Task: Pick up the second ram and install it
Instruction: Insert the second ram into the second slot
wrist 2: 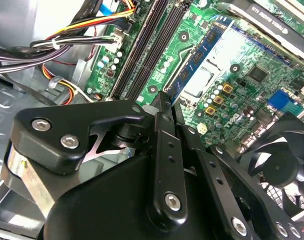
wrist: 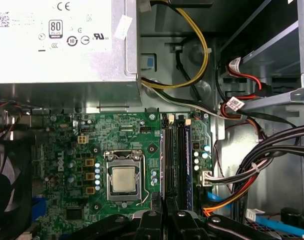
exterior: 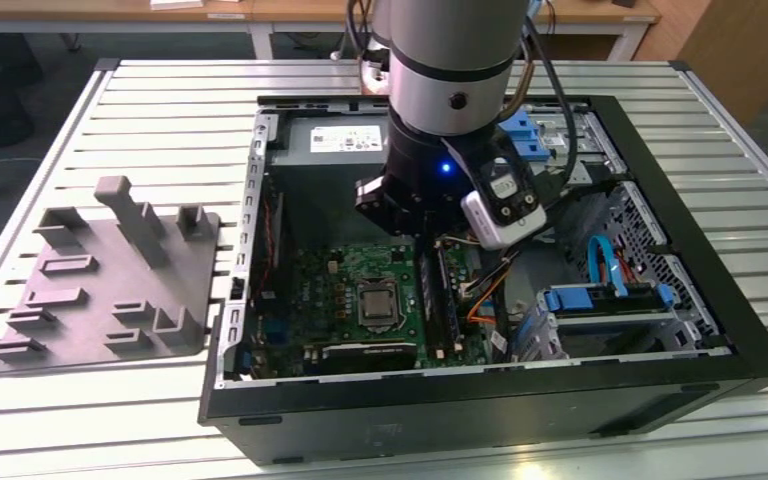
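The gripper (wrist 2: 164, 107) hangs above the motherboard's memory slots (wrist: 175, 160), jaws closed together, fingertips partly hidden.

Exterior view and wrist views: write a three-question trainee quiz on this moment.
1. True or false: the gripper is inside the case.
2. The gripper is nearest to: A) fan B) memory slots C) power supply.
3. Fill in: in the exterior view, the tray lies on the case's ____.
Key: 1 true; 2 B; 3 left.
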Controlling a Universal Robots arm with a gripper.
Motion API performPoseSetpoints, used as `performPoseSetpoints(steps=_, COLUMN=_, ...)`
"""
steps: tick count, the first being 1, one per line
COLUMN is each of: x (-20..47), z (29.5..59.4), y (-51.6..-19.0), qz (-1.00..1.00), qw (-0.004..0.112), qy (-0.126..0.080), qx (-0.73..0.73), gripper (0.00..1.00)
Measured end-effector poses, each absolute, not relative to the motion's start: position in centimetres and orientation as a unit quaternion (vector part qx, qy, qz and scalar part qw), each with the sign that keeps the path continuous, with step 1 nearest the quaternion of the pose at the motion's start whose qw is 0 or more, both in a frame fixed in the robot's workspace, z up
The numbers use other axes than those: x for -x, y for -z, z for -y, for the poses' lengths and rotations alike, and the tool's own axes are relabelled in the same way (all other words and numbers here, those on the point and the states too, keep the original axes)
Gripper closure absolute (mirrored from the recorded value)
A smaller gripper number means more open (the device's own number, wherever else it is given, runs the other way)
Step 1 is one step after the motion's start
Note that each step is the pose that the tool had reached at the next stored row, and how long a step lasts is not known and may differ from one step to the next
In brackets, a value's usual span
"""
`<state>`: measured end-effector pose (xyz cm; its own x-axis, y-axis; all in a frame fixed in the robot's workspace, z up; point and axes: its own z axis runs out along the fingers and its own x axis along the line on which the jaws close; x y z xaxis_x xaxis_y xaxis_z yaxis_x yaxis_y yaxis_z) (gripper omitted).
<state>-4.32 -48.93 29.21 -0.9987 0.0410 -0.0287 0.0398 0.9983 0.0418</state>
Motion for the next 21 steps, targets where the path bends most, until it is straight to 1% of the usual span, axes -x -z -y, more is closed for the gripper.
performPoseSetpoints(steps=21, x=4.32, z=48.93, y=-28.4, qz=-0.999, qw=0.015, qy=-0.021, qx=-0.02, gripper=0.86)
